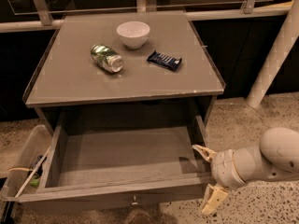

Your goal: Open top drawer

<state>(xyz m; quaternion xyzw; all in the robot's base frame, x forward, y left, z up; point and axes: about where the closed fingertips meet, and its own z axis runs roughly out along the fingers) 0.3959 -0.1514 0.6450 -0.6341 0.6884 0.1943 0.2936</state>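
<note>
The top drawer [121, 160] stands pulled far out of the grey cabinet. Its deep grey box shows an empty floor, and its front panel [112, 196] runs along the bottom with a small brass knob [134, 201] at its centre. My gripper [208, 177] is at the drawer's front right corner, just outside the panel's right end. It is open and holds nothing: one beige finger [202, 151] points up-left over the drawer's right wall, the other [212, 202] points down beside the panel. The lower drawers are hidden.
On the cabinet top [60, 78] are a white bowl [133, 33], a green can on its side [106, 58] and a dark blue snack bar [164, 60]. A clear plastic bin [23, 164] stands at the drawer's left. A white post [273, 55] stands at right.
</note>
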